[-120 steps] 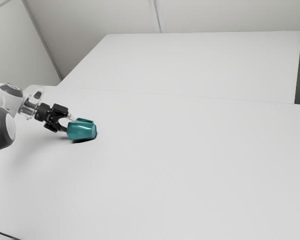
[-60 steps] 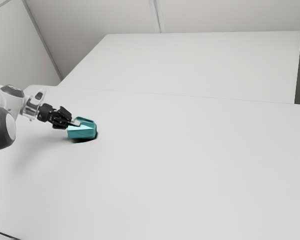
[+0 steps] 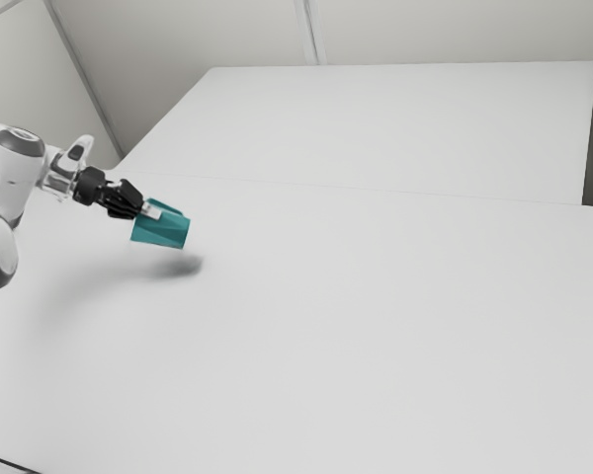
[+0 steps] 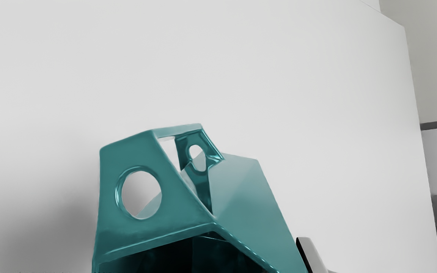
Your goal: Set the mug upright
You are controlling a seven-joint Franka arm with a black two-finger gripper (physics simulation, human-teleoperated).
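Observation:
The teal faceted mug [image 3: 160, 232] hangs above the table in the exterior view, its shadow separate beneath it. It is tilted, with its mouth toward the hand and its base toward the exterior view's right and slightly down. My gripper [image 3: 150, 210] is shut on the mug's wall near the rim. In the wrist view the mug [image 4: 249, 193] shows its dark opening and its handle with round holes. One finger [image 4: 312, 256] of the gripper lies against the outside wall; the other finger is hidden.
The white table [image 3: 376, 326] extends broadly beneath and beyond the mug. Another white surface [image 3: 395, 123] stands behind it, with pale walls around. A dark cable [image 3: 10, 463] runs at the exterior view's lower left.
My gripper has closed on the mug and risen with it off the table. The mug's base end now dips lower than its mouth, and its shadow has separated from it.

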